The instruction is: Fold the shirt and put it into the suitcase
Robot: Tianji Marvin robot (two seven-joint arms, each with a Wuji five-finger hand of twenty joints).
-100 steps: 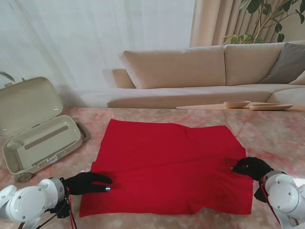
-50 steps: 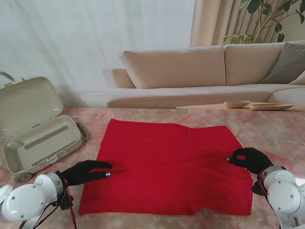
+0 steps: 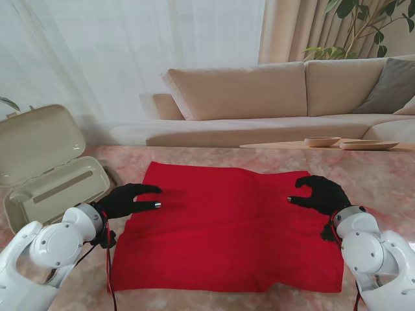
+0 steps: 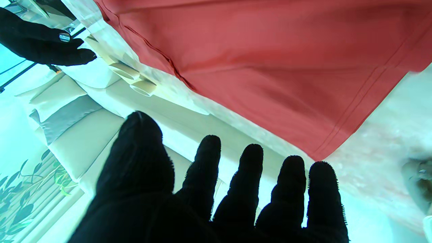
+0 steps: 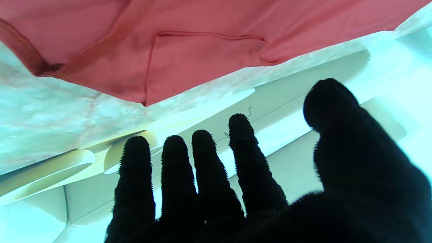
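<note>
The red shirt (image 3: 227, 223) lies spread flat on the pink marble table (image 3: 376, 178), its hem toward the left. My left hand (image 3: 126, 199) in a black glove hovers over the shirt's left edge, fingers apart and holding nothing. My right hand (image 3: 319, 193) hovers over the right side near the far corner, also open. The beige suitcase (image 3: 55, 188) lies open at the far left, lid up. In the left wrist view the left hand (image 4: 216, 189) has spread fingers before the shirt (image 4: 270, 60). The right wrist view shows the right hand (image 5: 236, 182) and the shirt (image 5: 189, 50).
A beige sofa (image 3: 272, 97) runs behind the table. A wooden bowl (image 3: 322, 140) and a flat dish (image 3: 369, 144) sit on a low surface at the far right. A plant (image 3: 369, 26) stands in the far right corner.
Both hands have lifted off the shirt's near part and moved farther from me, toward its far corners. The shirt has stayed flat.
</note>
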